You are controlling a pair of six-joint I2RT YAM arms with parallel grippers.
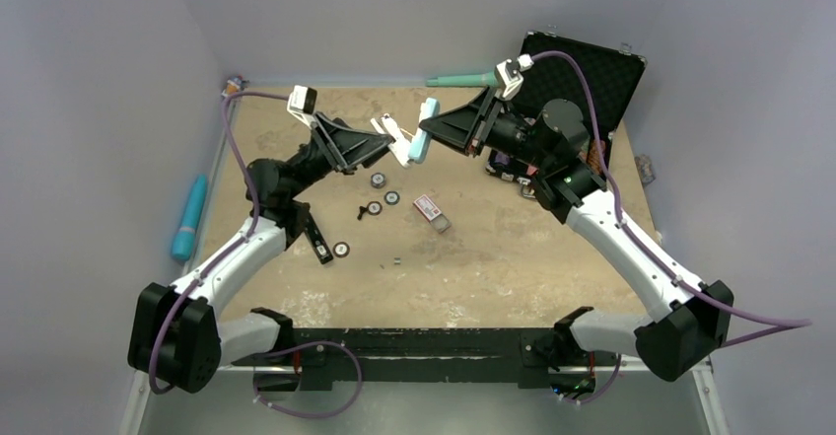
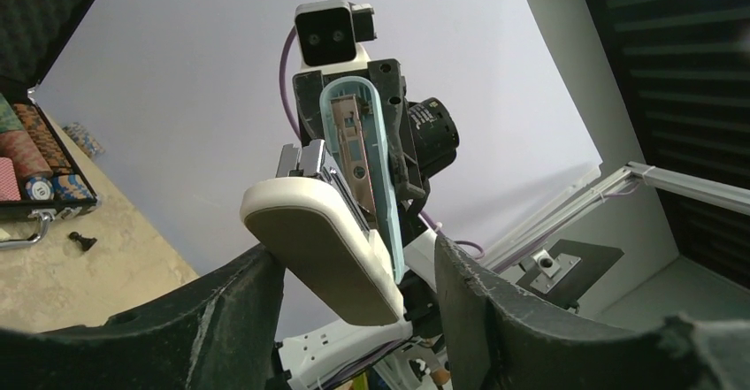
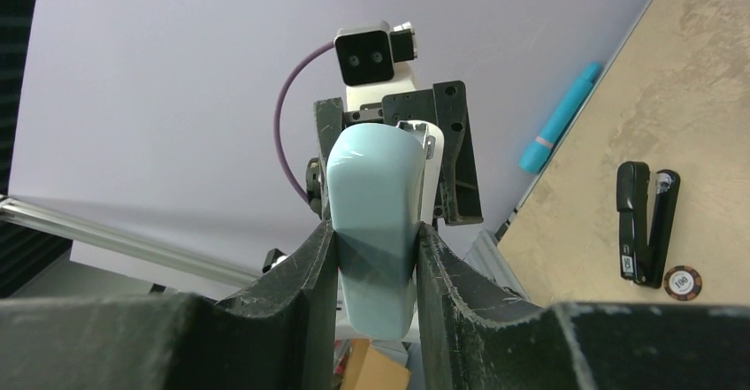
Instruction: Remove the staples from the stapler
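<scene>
Two grippers share the stapler, hinged open above the worktop — right gripper clamped on its blue top, left gripper straddling the white base, though I can't tell if it bites. Its magazine faces the left wrist; no staples show plainly in it. I'd pin the top, tip the magazine downward and draw gently — a black stapler lies splayed on the worktop.

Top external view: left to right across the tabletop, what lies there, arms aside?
Blue marker → black stapler → poker chip beside it → red-and-white box → open black case.
</scene>
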